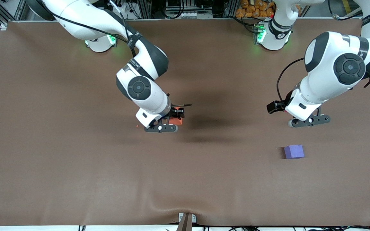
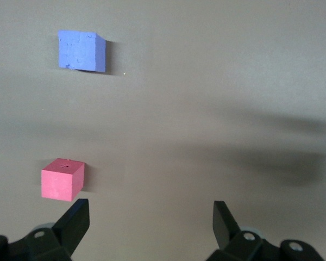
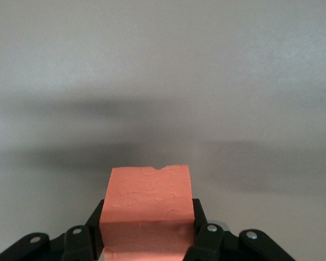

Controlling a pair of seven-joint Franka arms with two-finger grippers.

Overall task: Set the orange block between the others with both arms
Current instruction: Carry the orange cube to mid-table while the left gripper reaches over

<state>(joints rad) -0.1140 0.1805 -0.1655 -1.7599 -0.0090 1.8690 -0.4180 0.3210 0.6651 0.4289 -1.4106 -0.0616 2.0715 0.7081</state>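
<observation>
The orange block (image 3: 149,201) sits between the fingers of my right gripper (image 3: 148,228), which press on its two sides. In the front view this block (image 1: 176,121) and the right gripper (image 1: 169,125) are well above the middle of the brown table. My left gripper (image 2: 150,212) hangs open with nothing in it, near the left arm's end of the table (image 1: 308,121). The red-pink cube (image 2: 62,181) lies well below its fingertips (image 2: 79,212); the front view hides it under the left arm. The purple-blue cube (image 1: 294,151) (image 2: 81,50) lies nearer to the front camera.
A small orange crumb (image 1: 136,126) lies on the brown table cover (image 1: 75,160) beside the right gripper. A clamp (image 1: 186,221) sticks up at the table's edge nearest the front camera. Both arm bases (image 1: 100,43) (image 1: 273,37) stand along the edge farthest from it.
</observation>
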